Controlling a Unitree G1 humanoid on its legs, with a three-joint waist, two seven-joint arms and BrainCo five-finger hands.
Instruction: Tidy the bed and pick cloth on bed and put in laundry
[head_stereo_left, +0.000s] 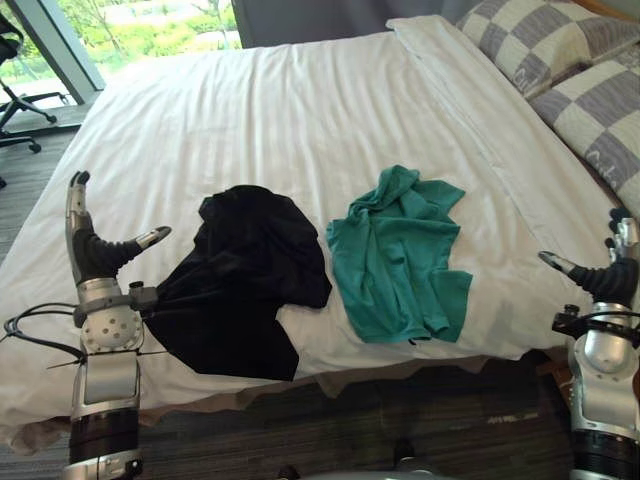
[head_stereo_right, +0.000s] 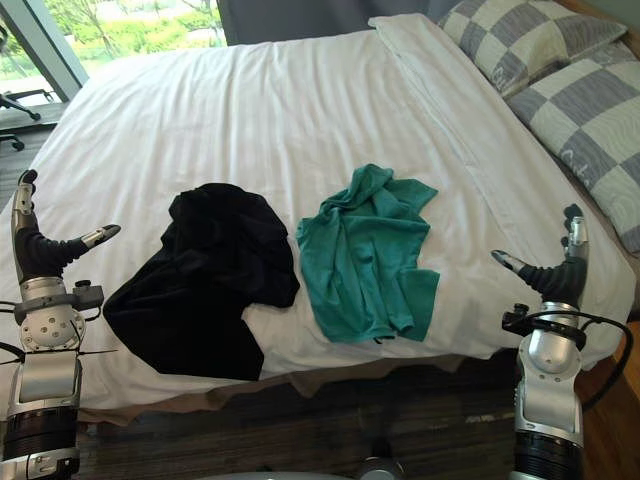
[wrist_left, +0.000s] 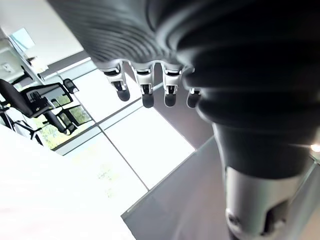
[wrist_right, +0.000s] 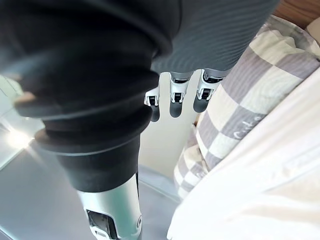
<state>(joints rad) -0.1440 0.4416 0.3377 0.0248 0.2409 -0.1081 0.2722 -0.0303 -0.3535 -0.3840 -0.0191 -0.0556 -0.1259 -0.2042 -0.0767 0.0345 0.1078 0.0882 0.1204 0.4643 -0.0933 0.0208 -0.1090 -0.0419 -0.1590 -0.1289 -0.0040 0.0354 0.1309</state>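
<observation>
A crumpled black cloth (head_stereo_left: 245, 275) lies on the white bed (head_stereo_left: 280, 110) near its front edge. A green T-shirt (head_stereo_left: 400, 250) lies spread just to its right. My left hand (head_stereo_left: 92, 250) is raised at the front left corner of the bed, beside the black cloth and apart from it, fingers straight and holding nothing. My right hand (head_stereo_right: 560, 270) is raised at the front right edge of the bed, to the right of the green T-shirt, fingers straight and holding nothing. The left hand's fingers (wrist_left: 145, 90) and the right hand's fingers (wrist_right: 175, 100) hang relaxed in the wrist views.
Two grey-and-white checked pillows (head_stereo_left: 560, 60) lie at the bed's far right. A folded white sheet (head_stereo_left: 470, 90) runs beside them. An office chair (head_stereo_left: 15, 90) stands by the window at the far left. Dark floor (head_stereo_left: 400, 420) lies in front of the bed.
</observation>
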